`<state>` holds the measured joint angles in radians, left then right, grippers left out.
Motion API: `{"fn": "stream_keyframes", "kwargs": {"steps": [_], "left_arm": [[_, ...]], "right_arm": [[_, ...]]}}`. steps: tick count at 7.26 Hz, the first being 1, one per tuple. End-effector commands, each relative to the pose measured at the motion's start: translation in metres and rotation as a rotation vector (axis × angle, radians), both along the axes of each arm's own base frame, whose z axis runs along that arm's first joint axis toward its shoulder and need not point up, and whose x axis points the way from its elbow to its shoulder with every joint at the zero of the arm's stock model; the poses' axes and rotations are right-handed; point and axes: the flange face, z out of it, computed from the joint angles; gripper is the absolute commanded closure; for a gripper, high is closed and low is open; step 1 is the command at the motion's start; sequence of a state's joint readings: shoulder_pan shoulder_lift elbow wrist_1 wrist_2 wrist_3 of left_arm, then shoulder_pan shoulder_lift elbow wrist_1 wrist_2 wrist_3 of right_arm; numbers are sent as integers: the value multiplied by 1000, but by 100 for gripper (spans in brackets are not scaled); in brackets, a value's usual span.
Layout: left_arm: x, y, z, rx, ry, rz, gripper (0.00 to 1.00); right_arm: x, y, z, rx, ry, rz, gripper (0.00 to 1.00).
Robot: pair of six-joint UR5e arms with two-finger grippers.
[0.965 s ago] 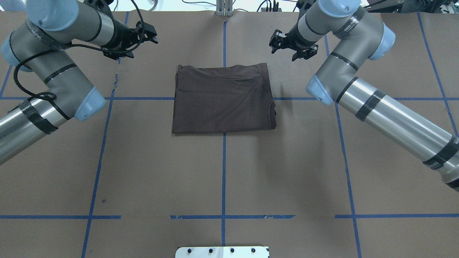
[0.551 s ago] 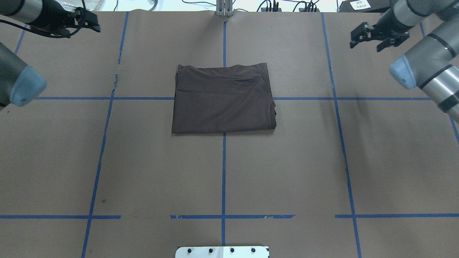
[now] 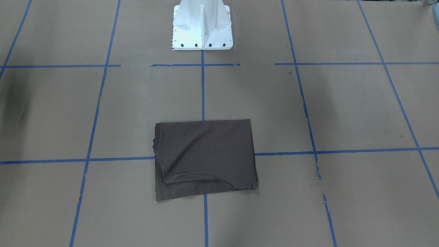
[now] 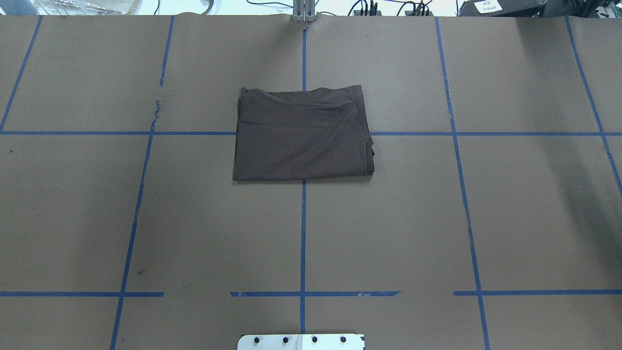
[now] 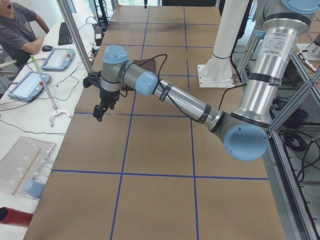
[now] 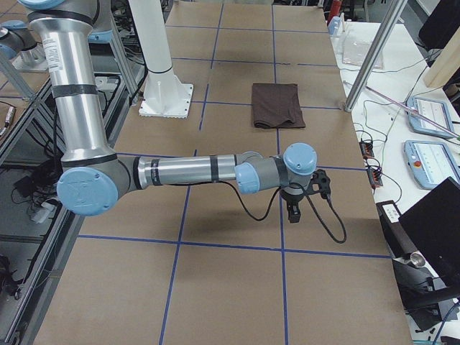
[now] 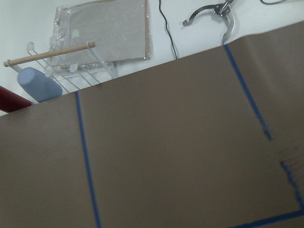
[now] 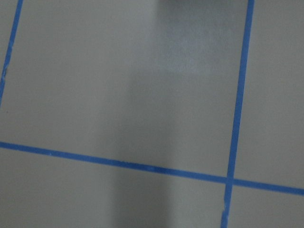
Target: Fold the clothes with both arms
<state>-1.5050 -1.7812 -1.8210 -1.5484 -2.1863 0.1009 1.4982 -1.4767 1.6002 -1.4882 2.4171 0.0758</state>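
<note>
Both end effectors [image 5: 99, 115] [image 6: 291, 217] open.

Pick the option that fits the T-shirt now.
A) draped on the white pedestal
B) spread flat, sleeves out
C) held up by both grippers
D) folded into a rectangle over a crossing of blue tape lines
D: the T-shirt lies folded as a rectangle where two blue tape lines meet.

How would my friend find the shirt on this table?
Start at the big brown table crossed by blue tape. Follow the middle line from the white base to the second crossing, where the T-shirt lies folded. Only it is dark, wrinkled cloth.
</note>
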Motion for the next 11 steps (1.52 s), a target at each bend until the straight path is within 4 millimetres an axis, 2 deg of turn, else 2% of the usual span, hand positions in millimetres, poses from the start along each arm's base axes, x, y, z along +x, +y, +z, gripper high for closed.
{"fn": "stream_keyframes", "kwargs": {"steps": [1, 2, 3, 4, 5, 7, 10, 11], "left_arm": [[-20, 45, 32, -40, 18, 11, 0], [-17, 41, 36, -42, 23, 6, 0], [-17, 52, 78, -120, 11, 2, 0], [-16, 63, 154, -217, 10, 7, 0], [-16, 64, 191, -253, 15, 7, 0], [-16, 70, 191, -274, 20, 4, 0], [-17, 70, 193, -280, 22, 2, 0], [-17, 70, 191, -270, 19, 8, 0]], "right_arm": [[56, 87, -9, -77, 42, -42, 0], [61, 91, -8, -98, 52, -31, 0], [63, 81, 2, -120, 89, -22, 0], [64, 72, -6, -83, 97, -27, 0], [65, 76, -3, -96, 98, -21, 0], [64, 77, 3, -125, 81, -19, 0], [62, 83, 36, -189, 66, -21, 0], [61, 97, 52, -221, 69, -24, 0]]}}
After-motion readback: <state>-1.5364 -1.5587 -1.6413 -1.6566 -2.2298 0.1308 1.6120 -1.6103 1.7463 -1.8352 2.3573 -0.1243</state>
